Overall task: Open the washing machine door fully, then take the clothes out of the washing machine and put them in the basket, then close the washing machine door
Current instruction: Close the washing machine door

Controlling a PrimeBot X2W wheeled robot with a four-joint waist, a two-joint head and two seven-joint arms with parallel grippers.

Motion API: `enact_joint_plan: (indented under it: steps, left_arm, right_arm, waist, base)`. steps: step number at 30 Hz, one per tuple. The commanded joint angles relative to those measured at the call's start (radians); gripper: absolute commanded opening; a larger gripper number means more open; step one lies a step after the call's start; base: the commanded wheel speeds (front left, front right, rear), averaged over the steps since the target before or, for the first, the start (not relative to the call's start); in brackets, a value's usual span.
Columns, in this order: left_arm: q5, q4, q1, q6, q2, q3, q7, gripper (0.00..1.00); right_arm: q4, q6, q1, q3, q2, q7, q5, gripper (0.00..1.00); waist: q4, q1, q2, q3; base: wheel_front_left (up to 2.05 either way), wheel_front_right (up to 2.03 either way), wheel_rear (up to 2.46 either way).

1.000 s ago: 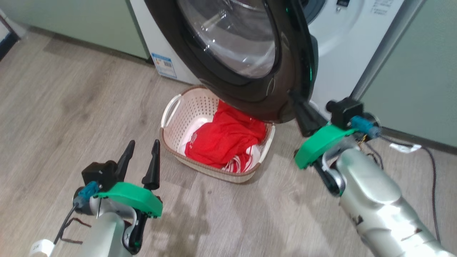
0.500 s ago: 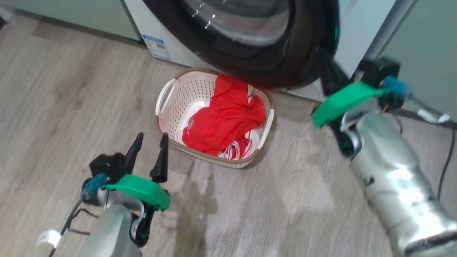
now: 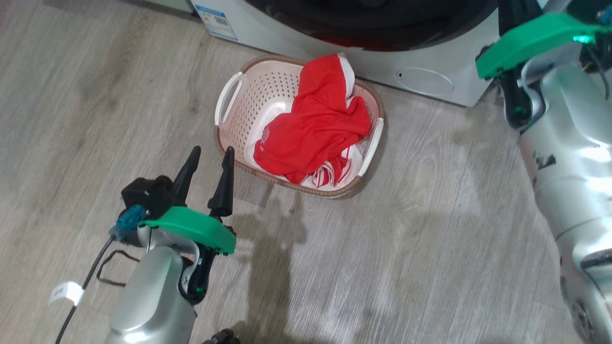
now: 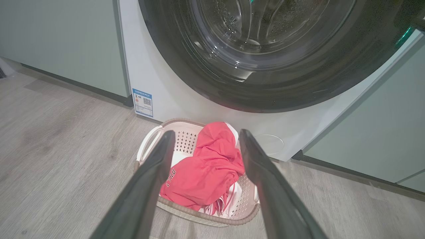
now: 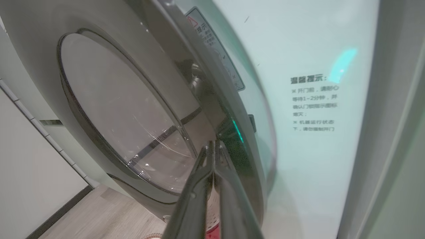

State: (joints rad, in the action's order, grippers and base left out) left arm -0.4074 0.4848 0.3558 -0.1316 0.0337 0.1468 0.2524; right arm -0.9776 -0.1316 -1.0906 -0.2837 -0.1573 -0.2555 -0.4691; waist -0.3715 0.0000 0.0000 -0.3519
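The basket stands on the floor in front of the washing machine, and the red clothes lie heaped in it. My left gripper hovers open and empty just short of the basket's near left corner. In the left wrist view its fingers frame the clothes below the washing machine door. My right gripper is shut on nothing, its tips against the black rim of the door. The door stands nearly flat against the white front.
Pale-green cabinets flank the machine on both sides. A blue label and a round flap mark the machine's lower front. My right forearm rises at the right edge. Wood floor lies in front of the basket.
The door has swung from half open to almost against the machine, with my shut right gripper following its rim. The head view has tilted down. My left gripper stays open in place.
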Motion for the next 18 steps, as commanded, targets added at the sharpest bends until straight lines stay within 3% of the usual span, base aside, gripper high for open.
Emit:
enact_joint_plan:
  steps: [1, 6, 18]
  left_arm:
    - [-0.007, -0.027, 0.028, 0.001, 0.017, -0.024, 0.009, 1.00]
    - [-0.017, -0.023, 0.042, 0.001, 0.017, -0.013, 0.009, 1.00]
    - [-0.035, -0.012, 0.060, 0.001, 0.017, 0.008, 0.009, 1.00]
  right_arm:
    - [0.017, 0.001, -0.047, -0.018, 0.017, -0.006, -0.009, 0.00]
    - [-0.020, 0.001, -0.112, -0.035, 0.008, -0.006, -0.018, 0.00]
    - [-0.081, 0.001, -0.183, 0.035, -0.016, -0.006, -0.028, 0.00]
  waist:
    - [-0.004, 0.0000, 0.0000, -0.012]
    - [-0.010, 0.0000, 0.0000, -0.028]
    - [-0.029, 0.0000, 0.0000, -0.037]
  base:
    - [0.00, 0.00, 0.00]
    - [0.00, 0.00, 0.00]
    - [0.00, 0.00, 0.00]
